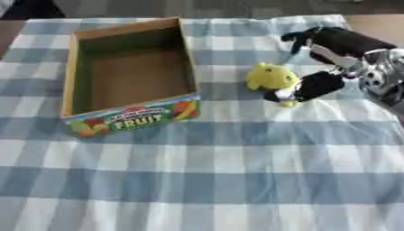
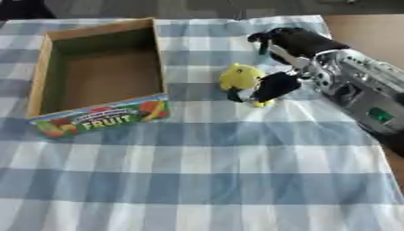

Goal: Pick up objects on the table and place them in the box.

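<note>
The right hand (image 2: 293, 54) comes in from the right edge & sits right at the yellow toy (image 1: 272, 76). Toy lies between thumb & fingers: the lower black digit (image 1: 315, 85) reaches under/alongside it on the near side, tip touching or almost touching the toy's underside; the upper fingers (image 1: 335, 40) arch over on the far side, tips curled down but apart from the toy. So the hand is spread around it w/ nothing pinched yet, an open cradle, not a grip. The toy is longish, long axis roughly left to right; a small yellow bit pokes out near the lower digit's tip, can't tell what it is.

Left hand shows in neither view, so right is the only one near.

The box (image 1: 71, 76), open top w/ a FRUIT label on the near wall, lies to the left of the fingers, past the toy, close by but not touching it. It looks empty inside. Judgement: closing comes first, then a lift & carry leftwards over the box's right wall.

Surface: blue/white checked cloth (image 1: 236, 180) over the table, soft, a bit wrinkled near the toy; could bunch up if the digits drag. Wide bare cloth nearer the robot, plenty of room around the hand.
</note>
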Available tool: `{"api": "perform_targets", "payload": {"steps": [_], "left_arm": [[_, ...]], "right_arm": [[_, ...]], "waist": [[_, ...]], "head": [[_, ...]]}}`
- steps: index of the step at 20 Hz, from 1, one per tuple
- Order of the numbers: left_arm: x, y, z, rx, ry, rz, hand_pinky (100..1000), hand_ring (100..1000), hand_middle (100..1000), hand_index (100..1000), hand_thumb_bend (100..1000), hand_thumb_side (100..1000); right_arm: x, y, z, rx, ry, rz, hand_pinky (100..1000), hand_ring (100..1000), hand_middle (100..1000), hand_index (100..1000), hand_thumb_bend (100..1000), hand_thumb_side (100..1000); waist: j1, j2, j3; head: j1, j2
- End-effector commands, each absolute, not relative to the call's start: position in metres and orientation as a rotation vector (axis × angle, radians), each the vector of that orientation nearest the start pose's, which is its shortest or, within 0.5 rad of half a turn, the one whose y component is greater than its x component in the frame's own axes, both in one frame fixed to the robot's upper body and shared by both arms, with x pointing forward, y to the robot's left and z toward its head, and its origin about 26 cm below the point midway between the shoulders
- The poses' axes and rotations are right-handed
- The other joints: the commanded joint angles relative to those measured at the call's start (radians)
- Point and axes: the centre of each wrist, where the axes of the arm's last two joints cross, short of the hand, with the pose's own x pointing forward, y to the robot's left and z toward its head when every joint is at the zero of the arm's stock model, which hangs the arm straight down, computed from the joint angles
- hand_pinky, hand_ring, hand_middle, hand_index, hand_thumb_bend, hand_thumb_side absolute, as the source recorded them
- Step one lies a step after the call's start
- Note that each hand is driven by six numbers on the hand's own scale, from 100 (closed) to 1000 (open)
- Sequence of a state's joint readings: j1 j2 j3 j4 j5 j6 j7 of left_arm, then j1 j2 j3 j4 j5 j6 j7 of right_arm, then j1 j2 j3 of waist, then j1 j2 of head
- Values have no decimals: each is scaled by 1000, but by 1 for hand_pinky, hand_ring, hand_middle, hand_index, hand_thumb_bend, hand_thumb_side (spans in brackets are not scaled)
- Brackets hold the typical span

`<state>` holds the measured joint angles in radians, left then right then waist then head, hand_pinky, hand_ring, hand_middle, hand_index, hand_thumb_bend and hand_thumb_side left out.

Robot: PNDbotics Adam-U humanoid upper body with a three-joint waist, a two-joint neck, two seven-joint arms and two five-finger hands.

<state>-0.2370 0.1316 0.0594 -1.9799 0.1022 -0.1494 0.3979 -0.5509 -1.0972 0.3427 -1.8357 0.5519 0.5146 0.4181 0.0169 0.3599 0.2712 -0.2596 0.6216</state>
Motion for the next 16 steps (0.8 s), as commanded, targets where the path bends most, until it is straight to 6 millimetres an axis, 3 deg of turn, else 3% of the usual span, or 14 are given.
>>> {"api": "perform_targets", "payload": {"steps": [1,16], "left_arm": [[295,252,174,148,-2360,375,674,599,608,885,100,690],[295,251,173,150,-2352,376,674,596,606,885,100,690]], "right_arm": [[328,-319,280,-1242,-1130,1277,863,894,734,985,625,684],[350,-331,254,-1175,-1044,1268,852,875,642,899,510,663]], "waist": [[1,-16,0],[3,-12,1]], "head": [[-4,-11],[-7,-10]]}}
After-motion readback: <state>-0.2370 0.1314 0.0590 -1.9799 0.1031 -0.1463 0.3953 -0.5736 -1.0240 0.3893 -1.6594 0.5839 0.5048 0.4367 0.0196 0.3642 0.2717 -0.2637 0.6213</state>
